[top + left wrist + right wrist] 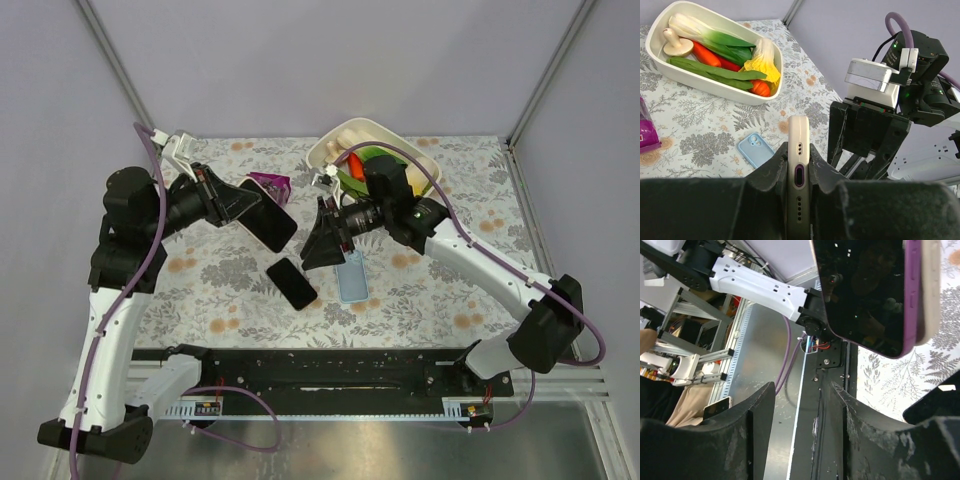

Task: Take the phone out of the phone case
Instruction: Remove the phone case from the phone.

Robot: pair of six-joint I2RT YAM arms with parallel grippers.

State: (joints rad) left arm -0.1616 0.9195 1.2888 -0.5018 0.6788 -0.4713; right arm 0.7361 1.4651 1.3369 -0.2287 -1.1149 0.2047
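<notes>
My left gripper [250, 207] is shut on the phone [274, 227], holding it in the air over the table's middle. In the left wrist view the phone [798, 150] stands edge-on between my fingers [770, 172], a purple body in a cream case, with the charging port facing the camera. My right gripper [320, 240] is open and empty just right of the phone. In the right wrist view the phone [865, 290] fills the top, with a black screen, a purple edge and a cream case rim, above my open gripper [805, 435].
A second black phone [291, 283] and a light blue empty case [351, 277] lie on the flowered cloth below the grippers; the case shows in the left wrist view [754, 150]. A white dish of vegetables [330, 143] stands at the back, with a purple packet [268, 183] to its left.
</notes>
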